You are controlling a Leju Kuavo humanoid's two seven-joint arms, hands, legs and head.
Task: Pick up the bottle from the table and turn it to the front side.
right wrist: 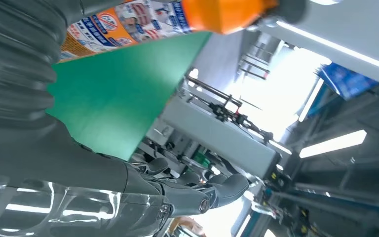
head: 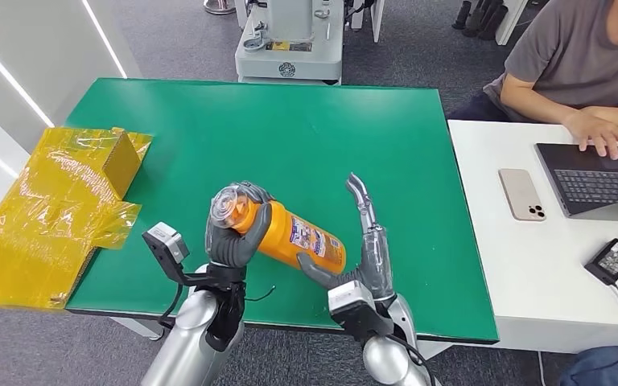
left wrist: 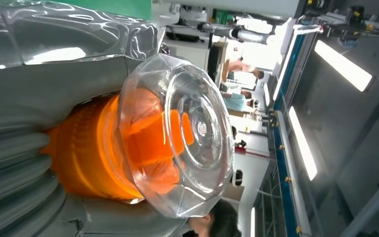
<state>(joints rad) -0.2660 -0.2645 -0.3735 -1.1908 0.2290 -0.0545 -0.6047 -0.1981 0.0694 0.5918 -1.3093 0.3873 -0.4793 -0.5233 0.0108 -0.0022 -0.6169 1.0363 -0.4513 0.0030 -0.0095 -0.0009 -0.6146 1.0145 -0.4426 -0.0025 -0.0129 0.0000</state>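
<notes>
Orange bottle (head: 290,234) with a clear faceted cap and a printed label lies tilted above the green table (head: 290,137), cap end wrapped in the left hand (head: 233,237); right hand (head: 362,249) beside its base, fingers spread and holding nothing.

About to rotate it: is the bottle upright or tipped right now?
Tipped. The orange bottle lies nearly sideways above the green table, its cap end gripped in the left hand.

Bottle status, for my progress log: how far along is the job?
Done: the orange bottle is off the green table, gripped near its clear cap by the left hand. In hand: the right hand is open beside its base. Left: turning the bottle to its front side.
</notes>
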